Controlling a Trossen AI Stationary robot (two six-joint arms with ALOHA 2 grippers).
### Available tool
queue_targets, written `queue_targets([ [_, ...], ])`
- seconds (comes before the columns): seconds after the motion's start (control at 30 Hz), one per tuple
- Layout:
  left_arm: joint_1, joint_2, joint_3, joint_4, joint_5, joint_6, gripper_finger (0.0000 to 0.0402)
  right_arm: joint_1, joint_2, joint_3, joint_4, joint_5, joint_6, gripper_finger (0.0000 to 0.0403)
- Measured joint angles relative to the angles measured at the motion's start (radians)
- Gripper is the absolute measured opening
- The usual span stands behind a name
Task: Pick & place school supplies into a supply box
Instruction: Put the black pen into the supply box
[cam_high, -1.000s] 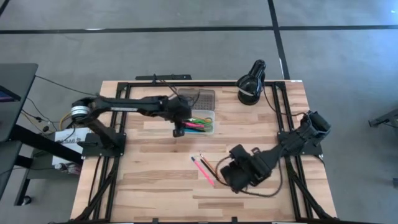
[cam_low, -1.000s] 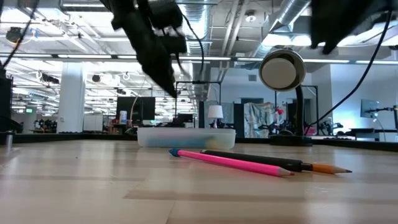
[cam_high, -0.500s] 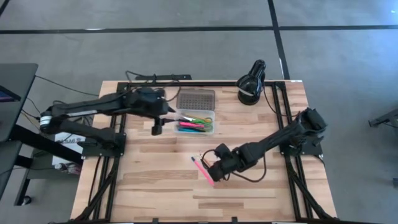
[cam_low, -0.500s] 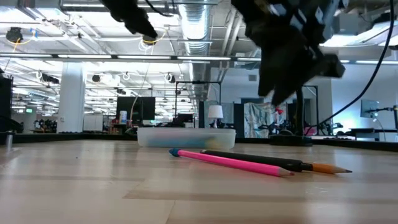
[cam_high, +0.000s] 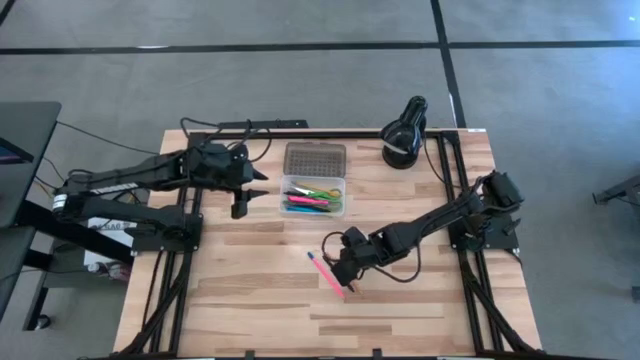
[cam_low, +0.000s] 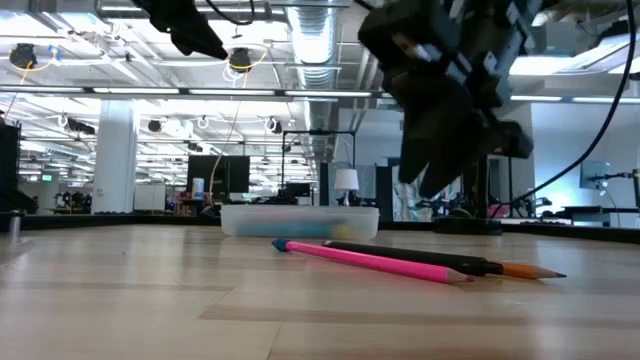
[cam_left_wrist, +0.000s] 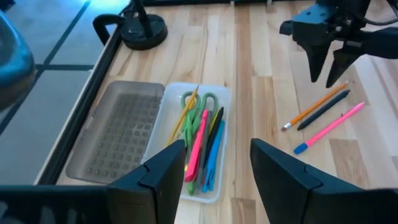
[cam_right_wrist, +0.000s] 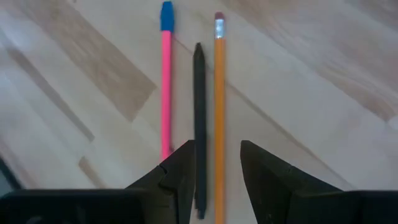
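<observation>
- Right hand (cam_right_wrist: 214, 163) hung partly open, empty, over 3 loose pencils (cam_right_wrist: 199, 118) on the table (cam_high: 260, 290).
- Left hand (cam_left_wrist: 214, 162) hung partly open, empty, beside the supply box (cam_high: 314, 194).

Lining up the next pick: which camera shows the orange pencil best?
The right wrist view: the orange pencil lies full length beside the black one. The left wrist view shows it small, the low view only its tip, and the high view hides it.
</observation>
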Motion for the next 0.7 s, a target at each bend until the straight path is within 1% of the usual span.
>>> queue_targets([
  [0.1, 0.0, 0.001, -0.002, 0.003, 0.0, -0.003, 0.0177, -0.013, 0.029, -0.004, 0.018, -0.002, -0.047, 0.0118],
  [0.17, 0.0, 0.005, -0.002, 0.015, 0.0, -0.004, 0.0177, -0.017, 0.059, 0.002, 0.094, -0.02, -0.076, 0.0118],
  [0.23, 0.0, 0.005, -0.002, 0.016, 0.0, -0.005, 0.0177, -0.022, 0.082, -0.001, 0.104, -0.037, -0.094, 0.0118],
  [0.43, 0.0, 0.005, -0.002, 0.018, -0.001, -0.015, 0.0177, -0.021, 0.141, 0.002, 0.135, -0.066, -0.072, 0.0118],
  [0.7, 0.0, 0.005, -0.002, 0.021, -0.001, -0.036, 0.0177, -0.02, 0.147, 0.003, 0.14, -0.073, -0.063, 0.0118],
])
